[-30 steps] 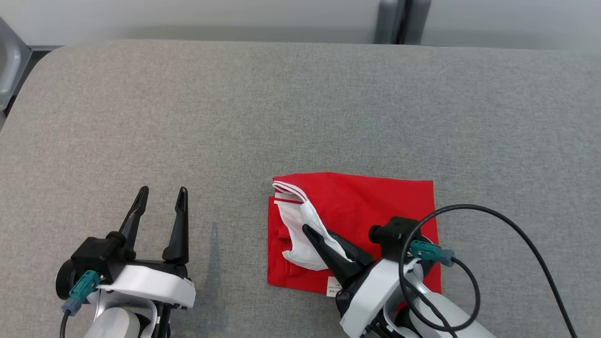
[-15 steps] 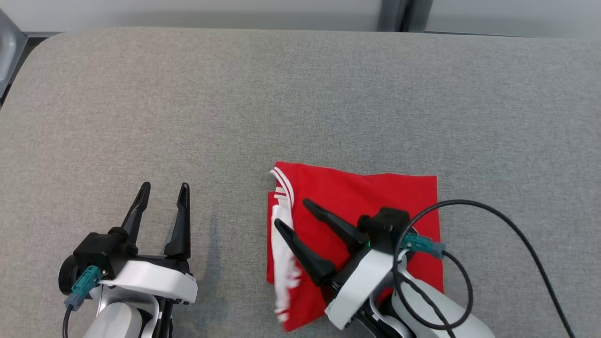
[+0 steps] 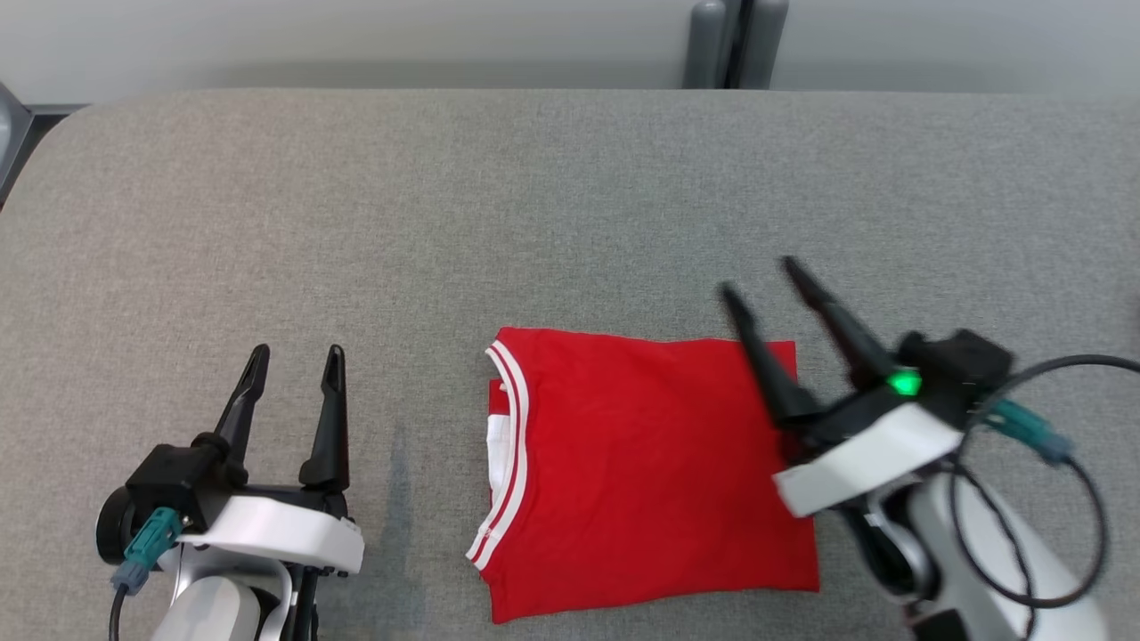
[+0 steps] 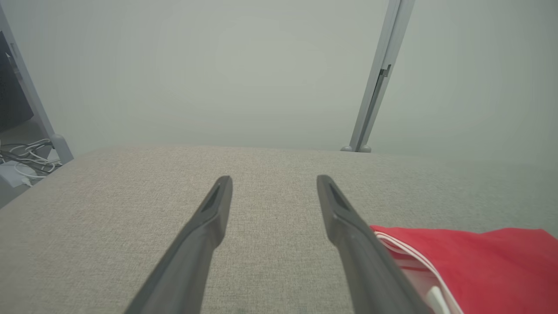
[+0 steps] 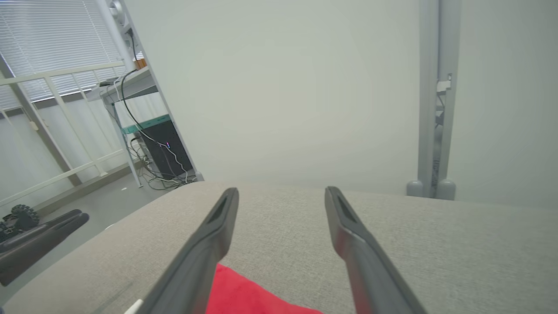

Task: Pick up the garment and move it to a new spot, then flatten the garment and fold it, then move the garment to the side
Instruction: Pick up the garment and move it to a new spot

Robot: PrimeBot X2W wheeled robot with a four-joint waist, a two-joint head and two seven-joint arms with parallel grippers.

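The garment (image 3: 641, 472) is a red shirt with a white-striped collar, lying folded into a flat square on the grey table near the front. In the left wrist view the garment (image 4: 475, 261) lies just right of the fingers, and in the right wrist view a red corner of the garment (image 5: 248, 294) shows low between the fingers. My right gripper (image 3: 761, 276) is open and empty, raised over the garment's far right corner, fingers pointing away. My left gripper (image 3: 296, 354) is open and empty, resting left of the garment, apart from it.
The grey fabric table (image 3: 534, 205) runs wide around the garment, with a rounded far left corner. A grey post (image 3: 730, 44) stands behind the far edge against the wall. Off the table's left side are shelving and cables (image 5: 148, 144).
My right gripper opened and let go of the white inner fabric, then lifted away to the right. The garment now lies flat with the collar at its left edge. The head camera shifted slightly.
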